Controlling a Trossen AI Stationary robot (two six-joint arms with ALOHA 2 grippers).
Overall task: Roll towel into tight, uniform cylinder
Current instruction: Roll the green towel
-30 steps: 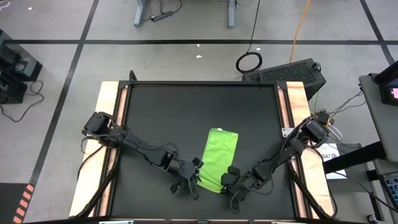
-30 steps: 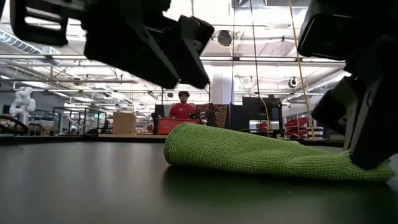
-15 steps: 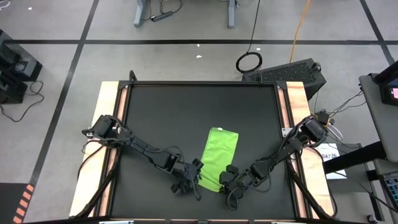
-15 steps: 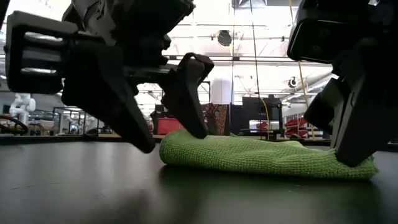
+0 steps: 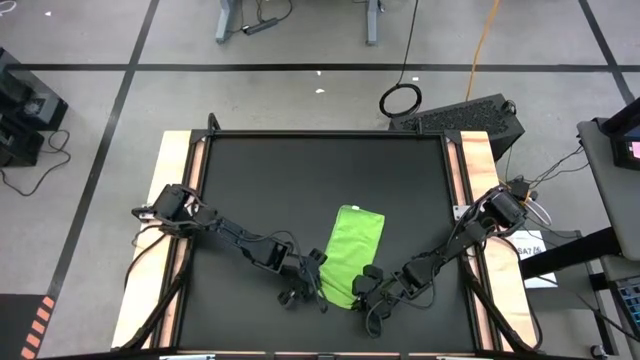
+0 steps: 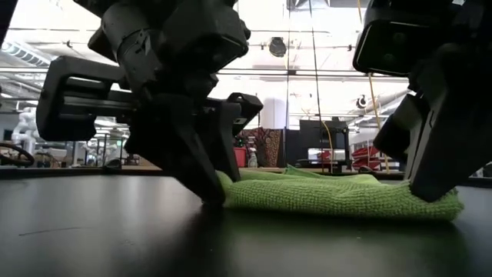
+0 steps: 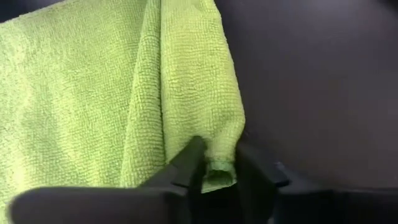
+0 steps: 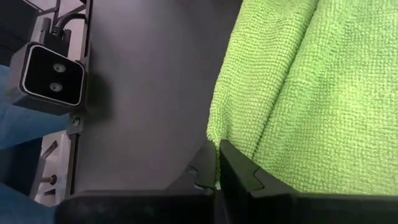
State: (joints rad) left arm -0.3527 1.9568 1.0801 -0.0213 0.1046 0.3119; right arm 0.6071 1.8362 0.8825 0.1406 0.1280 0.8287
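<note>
The lime-green towel (image 5: 352,255) lies folded lengthwise on the black mat (image 5: 260,180), its long axis running from near to far. Both grippers are at its near end. My left gripper (image 5: 308,283) is at the near left corner and shut on it; the left wrist view shows that corner (image 7: 219,174) between the fingers. My right gripper (image 5: 366,290) is at the near right corner, shut on the towel's edge. In the low view the towel (image 6: 338,196) lies low and flat between the two grippers. My left gripper pinches the towel's near left corner (image 7: 217,167) between its two fingers, where the edge is folded over. The fingers (image 6: 207,173) slant down from the table's left side. The towel lies on the mat, slack. My right gripper pinches the towel's near right edge (image 8: 214,149) between its two shut fingers (image 8: 239,163). They slant down from the table's right side. That end of the towel (image 6: 442,206) rests on the mat.
Wooden strips (image 5: 178,190) border the mat on the left and right. A small camera block (image 8: 53,74) sits at the table's near edge. Bare mat lies on the far side and to the left of the towel.
My left gripper has come down onto the towel's near left corner, first spreading its fingers wide around it, then shutting on it. The towel's left end, humped up a second ago, now lies flatter on the mat.
</note>
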